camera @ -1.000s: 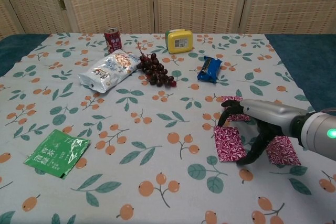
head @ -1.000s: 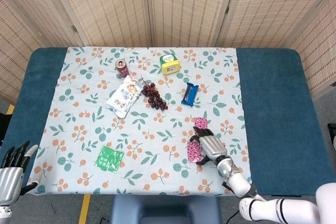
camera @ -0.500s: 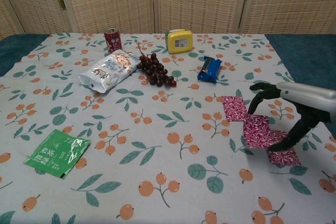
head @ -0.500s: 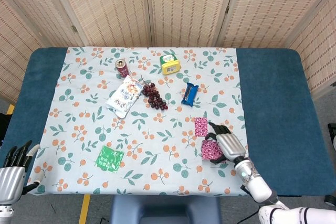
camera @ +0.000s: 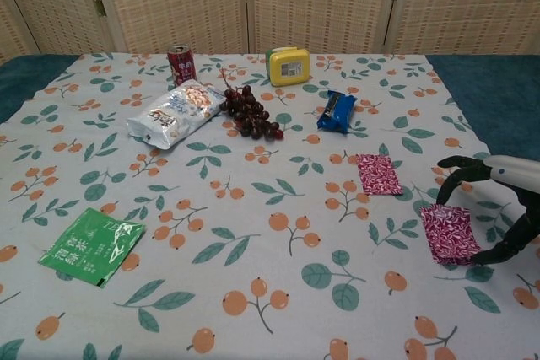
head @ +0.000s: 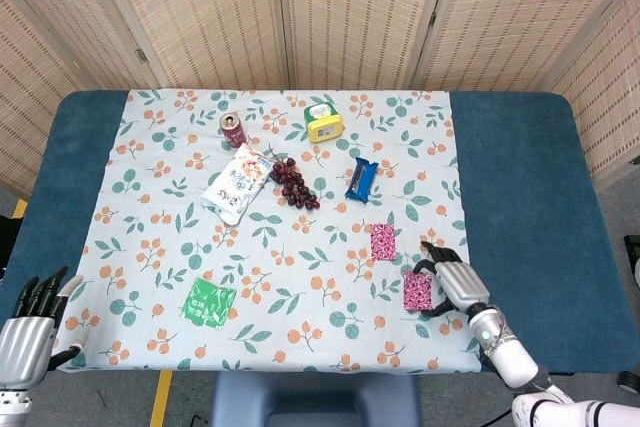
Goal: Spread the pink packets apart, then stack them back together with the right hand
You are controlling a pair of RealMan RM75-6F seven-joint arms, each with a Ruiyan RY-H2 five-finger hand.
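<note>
Since a second ago my right hand [camera: 498, 208] has slid from the right part of the cloth out toward 3 o'clock, dragging a pink packet [camera: 450, 232] with it. So now one pink packet [camera: 377, 173] lies flat on its own near the centre right, and the other two sit stacked well apart at 4 o'clock from it, close to the tablecloth [head: 150, 237] edge. My fingers [camera: 462, 163] are arched over that far stack, fingertips down on or right at it, but I can't tell if I'm actually gripping it. My left hand [head: 25, 332] hangs off the table's near left corner, fingers spread, holding nothing. The blue snack bar [camera: 337, 110] sits at 11 o'clock from the lone packet.
</note>
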